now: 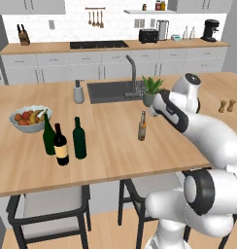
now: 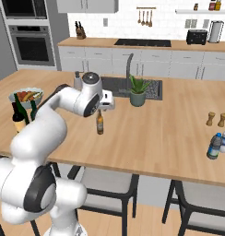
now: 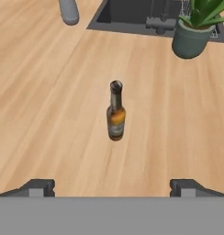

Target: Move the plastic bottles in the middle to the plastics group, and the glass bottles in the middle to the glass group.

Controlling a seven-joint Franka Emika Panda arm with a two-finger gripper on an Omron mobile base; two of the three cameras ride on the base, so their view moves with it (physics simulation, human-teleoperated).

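A slim brown glass bottle with a pale label stands upright alone in the middle of the island counter. My gripper hovers just above and beside it, open, its fingertips wide apart with nothing between them. At the left stand a green wine bottle, a near-black one with a red top, and an unlabelled dark green bottle. Two plastic bottles stand at the counter's right edge.
A potted plant and the sink with its tap lie just behind the brown bottle. A fruit bowl sits far left, a soap dispenser by the sink, salt and pepper shakers to the right.
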